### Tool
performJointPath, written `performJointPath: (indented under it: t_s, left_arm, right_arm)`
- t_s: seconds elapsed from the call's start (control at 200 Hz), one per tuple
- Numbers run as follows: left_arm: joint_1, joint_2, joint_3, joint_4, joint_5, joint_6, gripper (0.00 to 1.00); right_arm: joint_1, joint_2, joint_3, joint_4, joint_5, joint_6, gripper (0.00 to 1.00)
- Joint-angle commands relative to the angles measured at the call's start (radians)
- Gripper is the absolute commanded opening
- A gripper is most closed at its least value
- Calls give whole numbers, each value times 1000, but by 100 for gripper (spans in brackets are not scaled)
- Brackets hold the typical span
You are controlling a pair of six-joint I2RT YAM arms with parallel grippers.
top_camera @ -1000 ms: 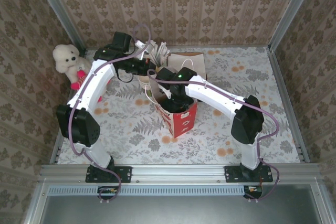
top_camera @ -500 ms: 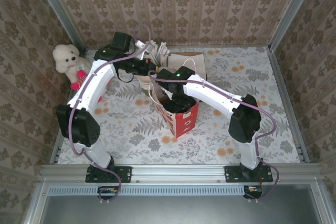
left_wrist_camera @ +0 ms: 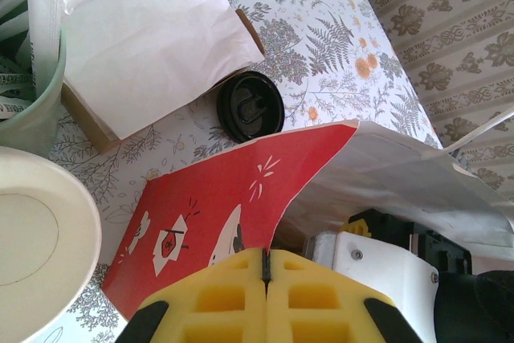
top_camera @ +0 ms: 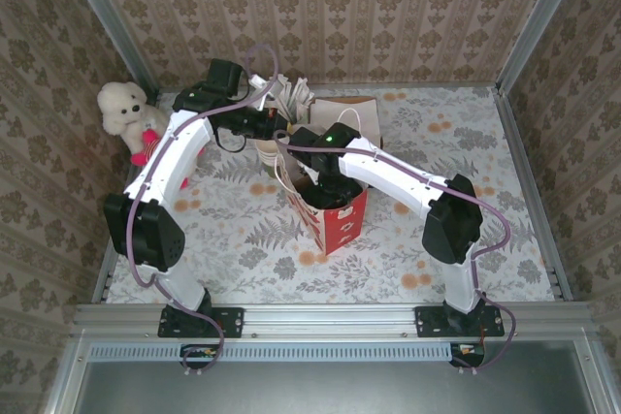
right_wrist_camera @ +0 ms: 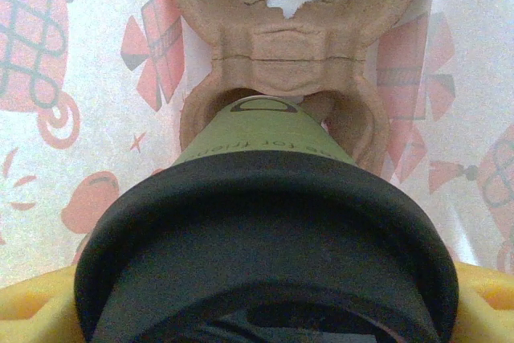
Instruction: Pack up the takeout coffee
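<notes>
Right arm's elbow has drawn in slightly since the earlier frame. The right gripper (right_wrist_camera: 261, 311) grasps the dark green, black-lidded takeout coffee cup (right_wrist_camera: 257, 138) inside the red-and-white paper bag (left_wrist_camera: 217, 214), with the cup's base at a socket of the brown pulp carrier (right_wrist_camera: 281, 30). Left gripper (left_wrist_camera: 265, 295) is clenched on the bag rim. Lower the cup straight and centred; let go only once it is seated.

Top view: even diffuse light, faint soft shadows on table (top_camera: 233, 239), no glare, sharp across the frame. Left wrist: bright, white paper (left_wrist_camera: 152, 38) nearly clipped, the rest crisp. Right wrist: cup (right_wrist_camera: 257, 130) lid too close, blurred. Bag (right_wrist_camera: 48, 78) wall backlit, print washed pale. Carrier (right_wrist_camera: 281, 6) beyond in fair focus.
</notes>
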Motion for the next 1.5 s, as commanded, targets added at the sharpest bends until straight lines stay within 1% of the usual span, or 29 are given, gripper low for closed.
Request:
performJointPath:
  t_s: [0.0,0.235,0.53,0.84,1.08,1.275,1.495]
  left_arm:
    - [8,-30,-15,19,-5,-18,0]
    - [9,-34,-13,19,-12,-21,0]
    - [11,-34,-9,20,-11,-21,0]
    - [14,-34,-14,19,-11,-18,0]
    - [17,-31,-11,20,-6,-16,0]
    - [18,-28,-9,19,2,-16,0]
    - [18,-29,-10,17,1,-16,0]
  right_arm:
    - [5,-1,-21,-8,8,10,48]
    - [4,1,-24,-17,5,8,48]
    - [11,5,41,-94,16,32,48]
    - [14,0,58,-126,3,39,47]
    - [14,15,-10,-73,20,39,47]
    - [12,-12,-61,39,11,36,47]
    - [11,-10,-82,57,25,36,47]
